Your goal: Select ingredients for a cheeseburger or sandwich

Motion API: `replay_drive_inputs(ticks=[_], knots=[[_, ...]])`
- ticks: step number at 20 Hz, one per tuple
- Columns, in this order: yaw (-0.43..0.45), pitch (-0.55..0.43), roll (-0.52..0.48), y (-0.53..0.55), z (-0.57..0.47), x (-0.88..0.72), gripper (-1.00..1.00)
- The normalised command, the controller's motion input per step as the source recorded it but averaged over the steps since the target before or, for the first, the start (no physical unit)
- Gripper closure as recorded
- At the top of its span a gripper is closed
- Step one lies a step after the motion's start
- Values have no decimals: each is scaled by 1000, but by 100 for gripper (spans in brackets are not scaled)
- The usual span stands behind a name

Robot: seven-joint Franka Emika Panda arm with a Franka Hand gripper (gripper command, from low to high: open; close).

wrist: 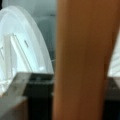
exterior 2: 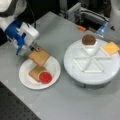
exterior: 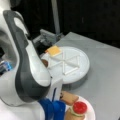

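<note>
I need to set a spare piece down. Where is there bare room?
Free: grey table below the small plate and divided tray; empty tray wedges. Crowded: the plate, with bread, tomato, and the gripper holding a bread square.

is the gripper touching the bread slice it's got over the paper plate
Touching. In a front view the gripper is shut on the upper edge of the bread square; the wrist view shows that bread filling the space between the fingers.

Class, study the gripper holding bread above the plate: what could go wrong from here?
1. The gripper grips the bread by one edge, tilted; it may slip or land askew.
2. The tomato sits off-centre on the lower bread, so it might get knocked off.
</note>
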Motion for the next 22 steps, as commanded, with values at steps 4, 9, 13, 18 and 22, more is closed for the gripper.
replay_drive_inputs(ticks=[4, 9, 13, 18, 22], knots=[[238, -93, 217, -168, -212, 410, 100], [198, -100, 253, -140, -280, 409, 100], [159, -100, 259, -142, -266, 401, 100], [145, -91, 231, -186, -141, 376, 100], [135, -60, 195, -187, -7, 344, 100]])
